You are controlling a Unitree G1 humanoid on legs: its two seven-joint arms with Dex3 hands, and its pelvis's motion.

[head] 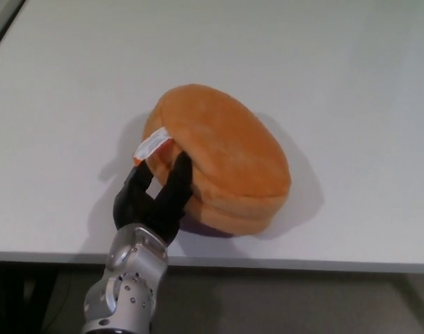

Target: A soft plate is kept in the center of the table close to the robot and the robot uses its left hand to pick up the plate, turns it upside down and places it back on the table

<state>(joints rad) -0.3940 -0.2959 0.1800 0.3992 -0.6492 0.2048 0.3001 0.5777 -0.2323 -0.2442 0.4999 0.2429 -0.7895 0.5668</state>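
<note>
The soft orange plate (222, 160) lies tilted near the table's front edge, its rounded underside facing up and its right side low on the table. A white tag (151, 146) hangs at its left rim. My left hand (155, 198) comes in from the bottom left and is shut on the plate's near-left rim, the black thumb (178, 182) lying over the edge. The fingers reach under the plate. My right hand does not show.
The white table (337, 83) stretches away behind and to both sides of the plate. Its front edge (302, 263) runs just below the plate. A dark strip shows at the top left corner.
</note>
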